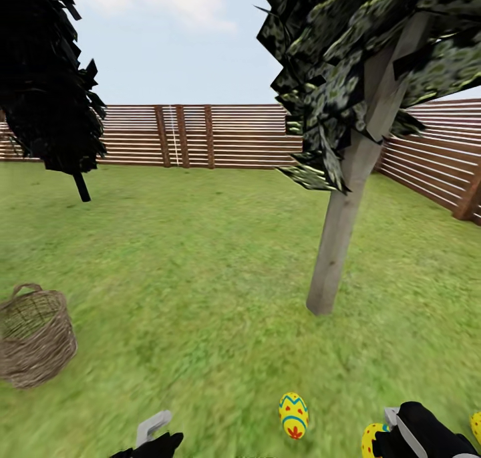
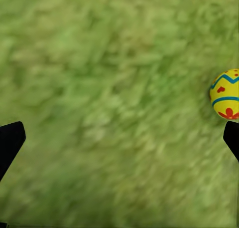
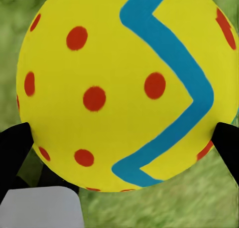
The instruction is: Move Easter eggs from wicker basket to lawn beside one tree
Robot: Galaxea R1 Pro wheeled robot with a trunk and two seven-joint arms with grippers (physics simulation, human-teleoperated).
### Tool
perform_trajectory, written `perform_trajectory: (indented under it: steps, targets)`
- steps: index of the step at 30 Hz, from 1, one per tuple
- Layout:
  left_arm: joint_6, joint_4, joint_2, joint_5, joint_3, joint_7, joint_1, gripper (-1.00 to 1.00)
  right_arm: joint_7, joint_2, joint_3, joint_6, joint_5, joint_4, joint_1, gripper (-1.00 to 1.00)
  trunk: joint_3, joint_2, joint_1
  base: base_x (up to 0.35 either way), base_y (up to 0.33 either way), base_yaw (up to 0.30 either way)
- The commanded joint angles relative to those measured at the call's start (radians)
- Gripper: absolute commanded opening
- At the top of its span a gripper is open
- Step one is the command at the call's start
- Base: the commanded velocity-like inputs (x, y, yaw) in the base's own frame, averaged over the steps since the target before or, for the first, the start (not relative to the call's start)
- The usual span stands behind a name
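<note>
Fenced garden, lawn (image 1: 200, 257), tree (image 1: 347, 197), fence (image 1: 227, 137)

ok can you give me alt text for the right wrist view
A bright yellow egg with red spots and a blue zigzag band takes up most of the frame, sitting between the right gripper's two black fingertips, one at each side of it. Blurred green grass lawn shows behind.

1. The light is bright, even daylight under a pale sky (image 1: 174, 37); no cast shadows are visible on the lawn (image 1: 200, 257).
2. The grass texture is smeared and soft near the bottom of the head view and in the left wrist view.
3. The dark tree (image 1: 47, 77) is almost pure black, without detail.
4. In the right wrist view the spotted egg (image 3: 124, 88) is very close, with slightly soft edges.
5. No glare is visible.
</note>
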Motion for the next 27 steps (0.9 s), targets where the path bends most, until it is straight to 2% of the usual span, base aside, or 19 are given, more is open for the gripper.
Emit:
perform_trajectory:
  steps: [1, 20, 27]
  targets:
    - [0.01, -0.002, -0.001, 0.006, 0.008, -0.004, -0.001, 1.0, -0.001, -0.002, 0.008, 0.004, -0.01, -0.002, 0.0, -1.0, -0.004, -0.008, 0.004, -0.071, -0.35, 0.293]
    - [0.01, -0.002, 0.0, 0.008, 0.008, -0.003, -0.001, 1.0, -0.001, -0.005, 0.007, 0.004, -0.016, -0.002, 0.0, -1.0, -0.064, -0.141, 0.077, -0.047, -0.348, 0.291]
    - [0.01, -0.002, 0.002, 0.01, 0.01, -0.004, -0.001, 1.0, -0.001, -0.006, 0.007, 0.004, -0.021, -0.002, 0.0, -1.0, -0.086, -0.19, 0.103, 0.0, -0.071, 0.034]
